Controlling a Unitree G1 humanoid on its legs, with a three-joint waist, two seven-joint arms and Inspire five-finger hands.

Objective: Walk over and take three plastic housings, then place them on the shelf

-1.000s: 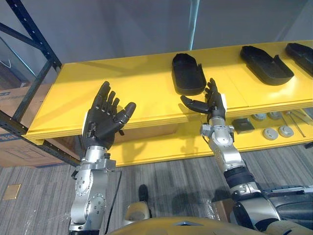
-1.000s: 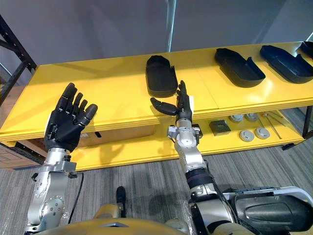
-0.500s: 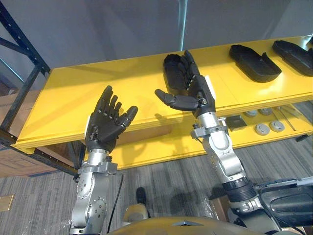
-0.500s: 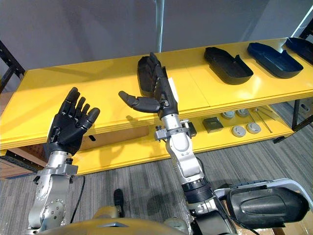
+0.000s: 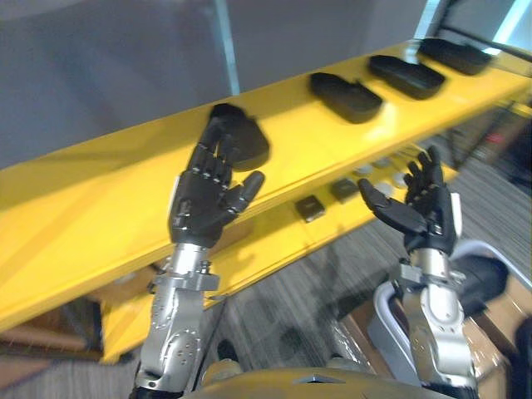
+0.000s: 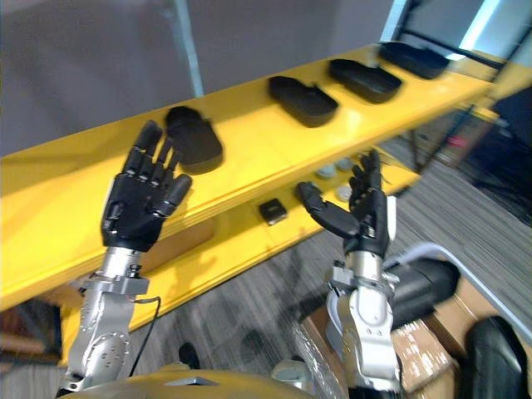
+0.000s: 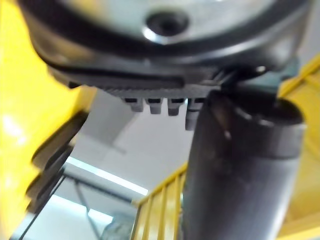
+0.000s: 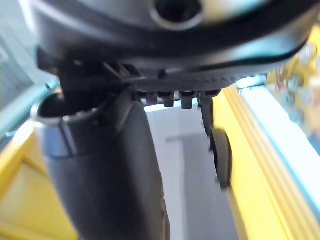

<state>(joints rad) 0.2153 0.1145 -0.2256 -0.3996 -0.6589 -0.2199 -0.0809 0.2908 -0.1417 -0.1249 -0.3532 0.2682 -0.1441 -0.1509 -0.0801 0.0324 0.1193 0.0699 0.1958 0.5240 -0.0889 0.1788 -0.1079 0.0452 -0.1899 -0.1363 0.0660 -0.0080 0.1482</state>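
Note:
Several black plastic housings lie in a row on the yellow shelf [image 5: 100, 191]: the nearest housing [image 5: 243, 137] just behind my left hand, a second housing [image 5: 345, 96], a third housing [image 5: 407, 75] and one more housing [image 5: 453, 54] further right. My left hand [image 5: 204, 195] is raised in front of the shelf edge, fingers straight, holding nothing. My right hand [image 5: 420, 212] is up over the floor to the right of the shelf front, also open and empty. The right hand's thumb [image 8: 105, 165] shows large in the right wrist view.
Under the top board, a lower yellow shelf [image 5: 274, 241] carries small grey and dark parts [image 5: 309, 206]. Grey carpet floor [image 5: 332, 274] lies in front. Cardboard boxes [image 6: 432, 332] and a dark rounded object [image 6: 420, 287] sit on the floor at the lower right.
The camera has swung, so the shelf now runs diagonally. My right hand has moved away from the nearest housing to the right, off the shelf. My left hand stays raised and open.

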